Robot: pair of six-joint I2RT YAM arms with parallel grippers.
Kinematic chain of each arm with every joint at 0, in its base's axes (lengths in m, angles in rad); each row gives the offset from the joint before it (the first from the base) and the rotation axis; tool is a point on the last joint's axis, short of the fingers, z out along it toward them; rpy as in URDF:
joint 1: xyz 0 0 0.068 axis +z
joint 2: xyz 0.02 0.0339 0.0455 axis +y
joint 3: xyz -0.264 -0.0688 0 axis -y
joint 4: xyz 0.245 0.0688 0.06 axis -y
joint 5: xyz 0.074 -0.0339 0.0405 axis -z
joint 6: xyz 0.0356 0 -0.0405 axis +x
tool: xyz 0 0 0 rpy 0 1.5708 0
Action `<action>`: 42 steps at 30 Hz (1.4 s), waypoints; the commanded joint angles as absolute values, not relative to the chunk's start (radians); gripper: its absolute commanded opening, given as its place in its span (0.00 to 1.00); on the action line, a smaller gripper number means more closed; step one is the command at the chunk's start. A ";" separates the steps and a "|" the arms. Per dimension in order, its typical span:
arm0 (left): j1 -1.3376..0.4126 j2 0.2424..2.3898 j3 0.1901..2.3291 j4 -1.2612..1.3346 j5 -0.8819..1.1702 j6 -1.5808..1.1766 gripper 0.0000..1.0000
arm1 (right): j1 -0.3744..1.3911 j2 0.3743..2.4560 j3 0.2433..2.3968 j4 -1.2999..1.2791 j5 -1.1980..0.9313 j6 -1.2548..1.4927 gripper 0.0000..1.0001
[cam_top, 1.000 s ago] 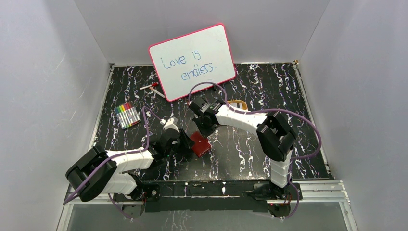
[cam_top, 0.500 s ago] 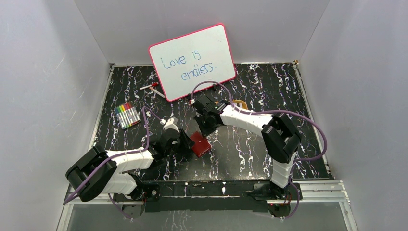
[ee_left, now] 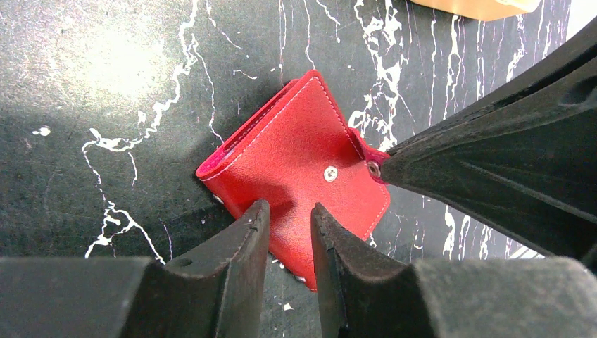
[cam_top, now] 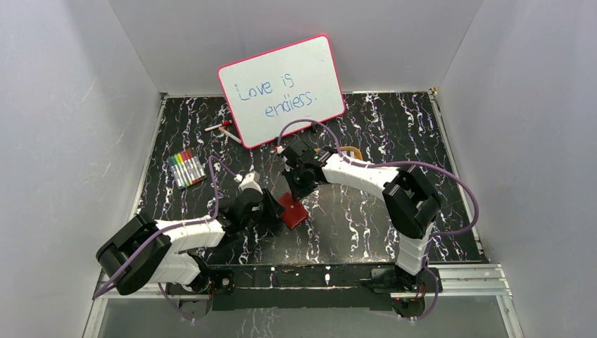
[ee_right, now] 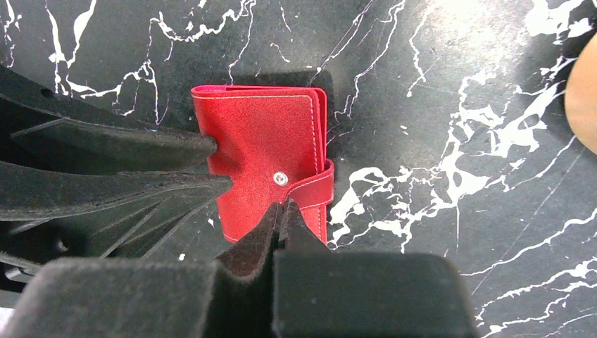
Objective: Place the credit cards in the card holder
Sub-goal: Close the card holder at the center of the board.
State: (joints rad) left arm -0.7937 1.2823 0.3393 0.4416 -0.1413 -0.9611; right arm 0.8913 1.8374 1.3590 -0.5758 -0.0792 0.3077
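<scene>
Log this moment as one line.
card holder: folded, tab unsnapped | left claw: open, on holder's edge | right claw: shut on tab

On whiteboard [cam_top: 281, 90], propped at back of table, handwritten in thin blue marker on white surface: "Love is" on upper line, "endless." on lower line, set a little further right and closed with a full stop. Both lines slanted upward to the right, in step with tilt of board. Loopy lettering, second line harder to make out, middle letters nearly like "endiers". Legible in top view only. Print on markers [cam_top: 186, 169] at left too small to read.
</scene>
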 commanded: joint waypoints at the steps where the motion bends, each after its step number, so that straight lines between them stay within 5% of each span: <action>1: -0.787 1.289 0.342 0.411 -0.158 -0.942 0.27 | 0.891 1.855 1.358 -0.552 -0.121 0.283 0.00; 42: -0.787 1.301 0.339 0.418 -0.161 -0.948 0.27 | 0.891 1.900 1.319 -0.495 -0.118 0.286 0.00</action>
State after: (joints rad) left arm -0.7937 1.2884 0.3393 0.4488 -0.1413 -0.9615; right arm 0.8913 1.8774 1.3113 -0.4957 -0.1188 0.2882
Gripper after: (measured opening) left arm 0.272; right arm 0.012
